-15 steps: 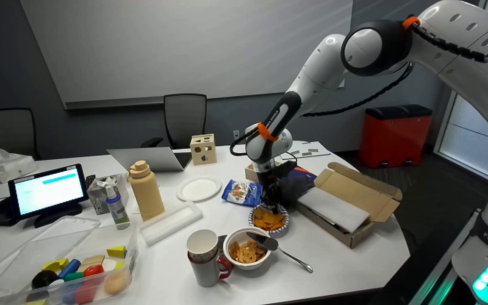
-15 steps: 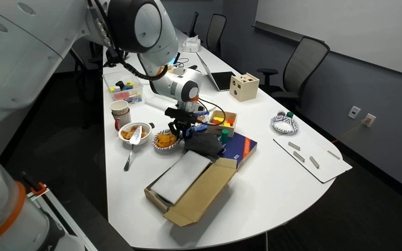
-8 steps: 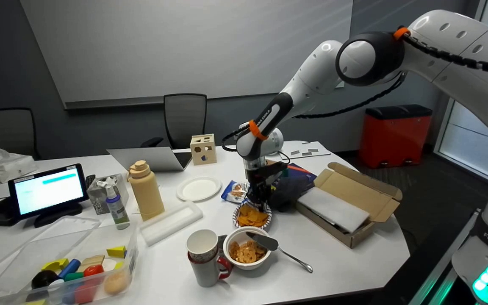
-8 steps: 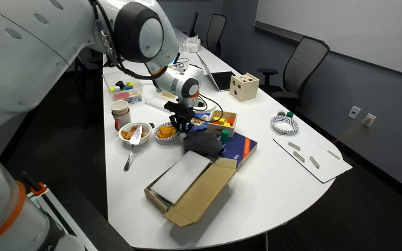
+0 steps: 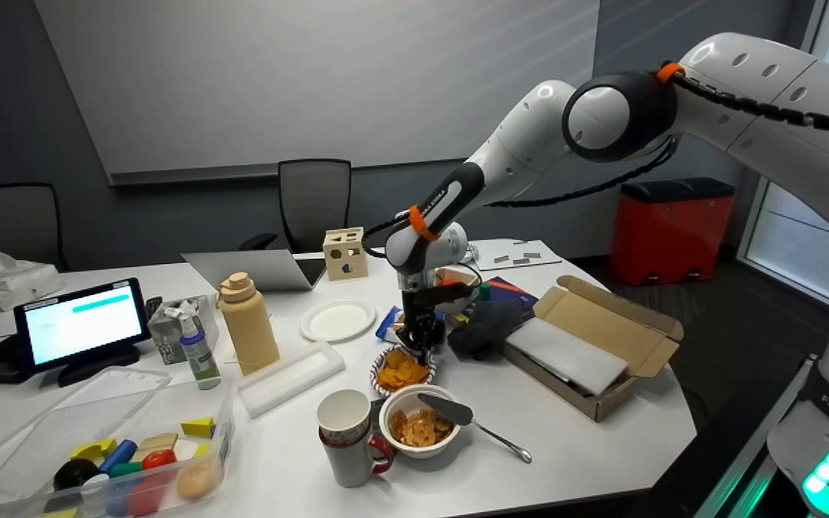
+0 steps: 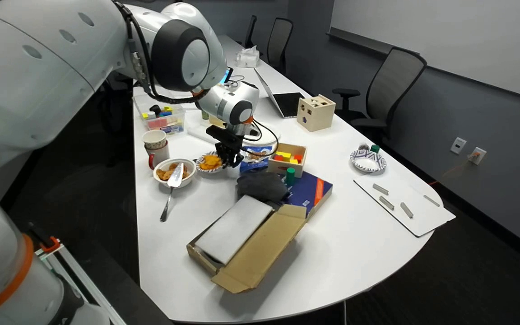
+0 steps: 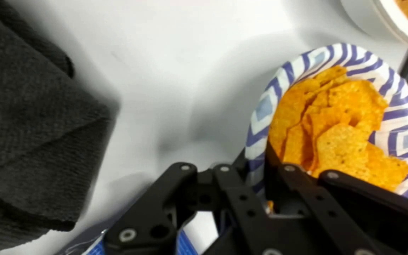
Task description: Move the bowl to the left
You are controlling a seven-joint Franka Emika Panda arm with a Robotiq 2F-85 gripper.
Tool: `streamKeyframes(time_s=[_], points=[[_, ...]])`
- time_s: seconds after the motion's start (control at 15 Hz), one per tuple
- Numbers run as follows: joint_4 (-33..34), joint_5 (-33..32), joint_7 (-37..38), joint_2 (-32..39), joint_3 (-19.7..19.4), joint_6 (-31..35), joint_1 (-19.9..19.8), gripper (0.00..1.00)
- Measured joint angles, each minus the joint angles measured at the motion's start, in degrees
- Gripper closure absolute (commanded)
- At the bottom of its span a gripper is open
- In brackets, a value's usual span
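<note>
The bowl is a small paper bowl with a blue-and-white patterned rim, full of orange chips. It shows in both exterior views [image 5: 376, 375] [image 6: 208, 170] and in the wrist view [image 7: 265, 108]. My gripper [image 7: 255, 163] is shut on its near rim, one finger inside and one outside. The gripper also shows in both exterior views [image 5: 420, 344] [image 6: 229, 159], at the bowl's edge. The bowl looks slightly tilted, with a shadow beside it. I cannot tell whether its bottom touches the table. The fingertips are partly hidden behind the rim.
A white bowl [image 5: 422, 453] with brownish food and a spatula [image 5: 450, 409] stands close to the bowl. Stacked cups [image 5: 348, 446] are beside it. A blue snack bag [image 6: 255, 164], dark cloth [image 6: 262, 186], open cardboard box [image 6: 260, 248], white plate [image 5: 337, 321] and white tray [image 5: 291, 378] lie around.
My gripper has carried the bowl leftward in an exterior view, away from the dark cloth and to behind the white bowl. More of the wooden block box is uncovered. The grip stays on the rim.
</note>
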Motion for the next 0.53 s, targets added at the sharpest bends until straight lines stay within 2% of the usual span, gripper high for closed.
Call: streamKeyframes(time_s=[0.2, 0.27, 0.33, 0.53], points=[[1.48, 1.29, 1.90, 0.83, 0.23, 0.00, 0.45, 0.98], [1.91, 1.64, 2.41, 1.07, 0.24, 0.00, 0.57, 0.68], [2.22, 1.91, 2.75, 1.28, 0.25, 0.00, 0.64, 0.68], [2.45, 2.78, 3.01, 1.57, 0.34, 0.00, 0.69, 0.46]])
